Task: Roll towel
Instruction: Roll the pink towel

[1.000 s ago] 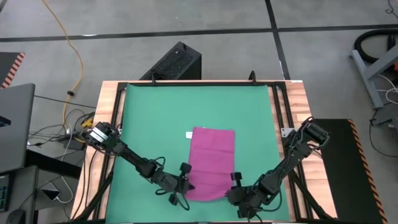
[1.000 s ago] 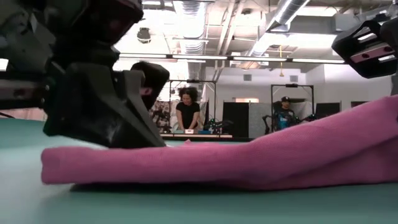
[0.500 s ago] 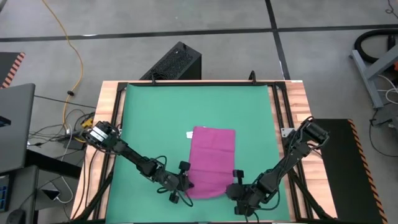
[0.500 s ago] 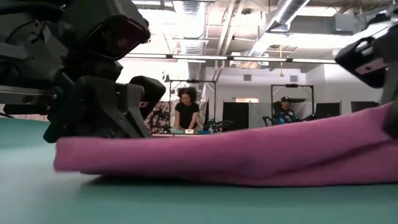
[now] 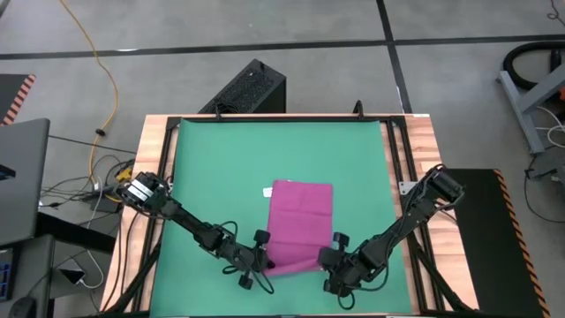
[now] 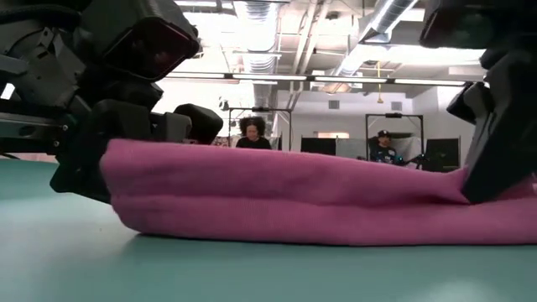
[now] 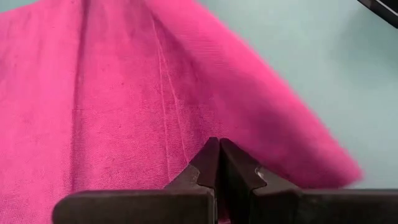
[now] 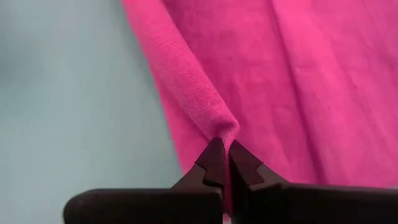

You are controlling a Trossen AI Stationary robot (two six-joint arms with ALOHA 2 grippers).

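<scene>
While both grippers, left (image 5: 265, 262) and right (image 5: 325, 260), pinch the towel's (image 5: 301, 221) near corners, plenty of bare mat (image 5: 221, 168) stays open beyond its far edge.

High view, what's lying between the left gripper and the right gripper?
Only the towel's near edge: left gripper and right gripper each pinch a corner, seen from above.

A robotics lab or workshop hall: past the pincers, the low view shows exposed ceiling ducts (image 6: 277, 38), strip lights (image 6: 352, 81) and two people (image 6: 252, 132) at benches; from above, a concrete floor (image 5: 291, 22) with a loose yellow cable (image 5: 104, 84).
</scene>
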